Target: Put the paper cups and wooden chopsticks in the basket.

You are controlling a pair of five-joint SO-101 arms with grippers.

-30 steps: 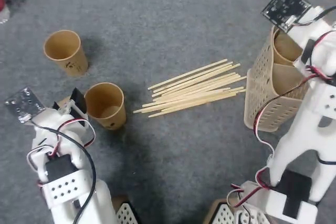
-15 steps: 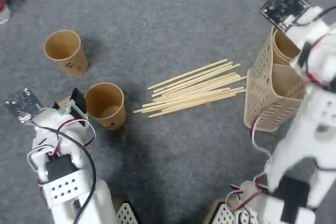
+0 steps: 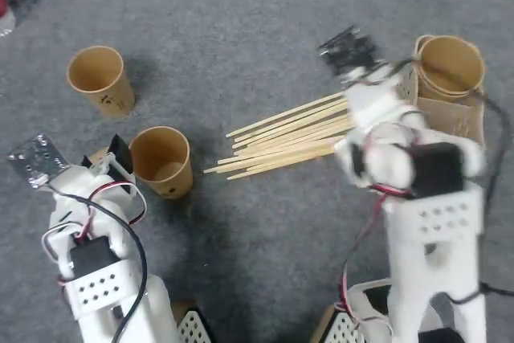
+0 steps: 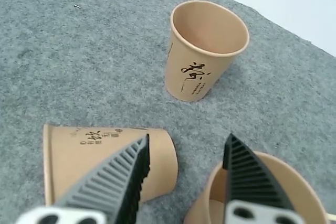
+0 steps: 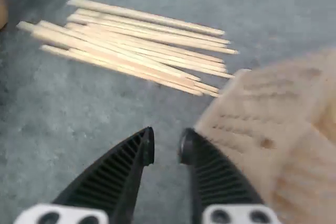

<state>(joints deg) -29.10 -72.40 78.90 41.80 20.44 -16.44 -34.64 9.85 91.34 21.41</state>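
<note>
On tabletop, left: three loose cups. Far cup (image 3: 100, 78) and near cup (image 3: 163, 161) upright, both empty; tipped cup (image 4: 105, 161) on its side. Left claw (image 4: 186, 174) open, empty, above tipped and near cups. Centre: chopsticks (image 3: 289, 138), loose pile, count unclear. Right claw (image 5: 166, 148) barely parted, empty, beside basket (image 3: 462, 122). Basket holds nested cups (image 3: 450, 62).

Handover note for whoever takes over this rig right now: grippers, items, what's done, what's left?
Left gripper: open, empty, above the gap between the tipped cup and the near cup.
Right gripper: fingers slightly apart, empty, over the mat between the chopsticks and the basket.
Done: at least one stowed cup in the basket.
Left: far cup, upright; near cup, upright; tipped cup; all the chopsticks, piled on the mat.
</note>
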